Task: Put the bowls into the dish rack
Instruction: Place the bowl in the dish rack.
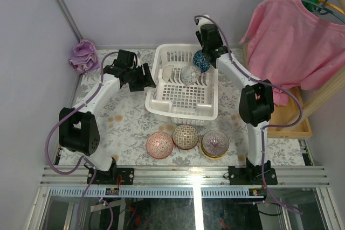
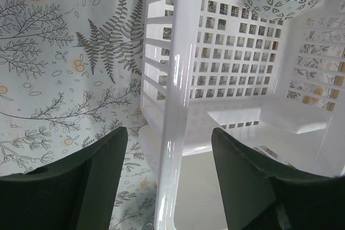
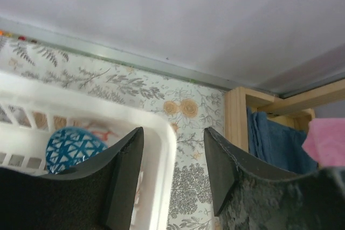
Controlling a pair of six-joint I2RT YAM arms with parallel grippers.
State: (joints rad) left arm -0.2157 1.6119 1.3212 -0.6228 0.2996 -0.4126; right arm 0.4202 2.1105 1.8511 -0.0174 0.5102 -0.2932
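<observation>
The left arm and the right arm are each built of slim white links joined by bulky, rounded black joint housings, and each rises from a small black foot at the bottom of the overhead view. A lilac cable loops loosely along each arm from foot to wrist. The left pincer has two broad, smooth black fingers, while the fingers of the right pincer are black with a rough, grainy surface.
</observation>
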